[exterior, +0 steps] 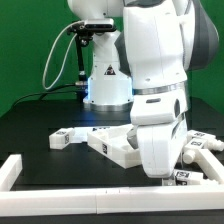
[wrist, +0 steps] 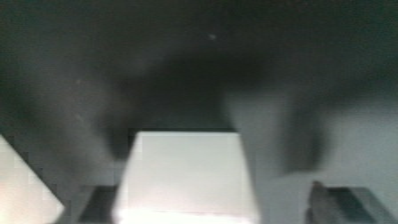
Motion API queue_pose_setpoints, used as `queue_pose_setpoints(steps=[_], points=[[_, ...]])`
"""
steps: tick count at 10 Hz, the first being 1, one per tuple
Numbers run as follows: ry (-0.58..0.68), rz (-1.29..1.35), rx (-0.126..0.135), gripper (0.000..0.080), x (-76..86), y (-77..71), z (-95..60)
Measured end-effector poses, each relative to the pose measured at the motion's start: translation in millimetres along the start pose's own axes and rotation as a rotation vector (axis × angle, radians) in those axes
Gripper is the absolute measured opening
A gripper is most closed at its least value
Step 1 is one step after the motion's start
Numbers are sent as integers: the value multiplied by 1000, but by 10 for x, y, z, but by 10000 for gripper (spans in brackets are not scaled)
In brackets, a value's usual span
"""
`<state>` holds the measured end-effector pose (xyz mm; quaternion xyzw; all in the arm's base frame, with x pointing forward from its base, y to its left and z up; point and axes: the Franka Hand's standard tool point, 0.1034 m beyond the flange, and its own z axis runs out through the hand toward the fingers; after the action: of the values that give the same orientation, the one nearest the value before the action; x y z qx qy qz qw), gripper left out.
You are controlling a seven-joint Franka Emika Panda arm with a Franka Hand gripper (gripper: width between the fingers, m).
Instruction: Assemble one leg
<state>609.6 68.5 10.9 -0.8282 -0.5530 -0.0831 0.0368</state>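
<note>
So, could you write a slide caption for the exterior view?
Panda arm bent low over a black table, beside the white square panel and a loose tagged leg.

You see the arm [exterior: 158,60] built of glossy white rounded shells, parted by a grey band [exterior: 160,96] at the joint; its white base [exterior: 108,82] glows blue at the foot. The fingers [wrist: 350,206] show dark and blurred.

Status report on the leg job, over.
Tool astride a white block; grip unclear, view blurred. One leg lies loose at the exterior view's left. Panel lies close by.
</note>
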Motion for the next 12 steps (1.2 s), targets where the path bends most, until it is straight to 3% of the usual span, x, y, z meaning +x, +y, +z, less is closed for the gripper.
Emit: queue_pose_setpoints(steps=[1,3,4,5,6,8,9,10,12], points=[[-1,2,-2,287,-13,10,-3],[-2,5,-3,287,-38,24,-11],[-15,-21,-1,287,-183,68,-136],[-34,-49,-12,287,-484,96,-349],[-48,-73,-16,287,-789,68,-449],[-63,-120,1,287,-1466,43,-438],[-63,-104,9,287,-1719,96,-386],[-62,-91,6,288,-1888,173,-363],[-63,-60,1,288,-2071,201,-353]])
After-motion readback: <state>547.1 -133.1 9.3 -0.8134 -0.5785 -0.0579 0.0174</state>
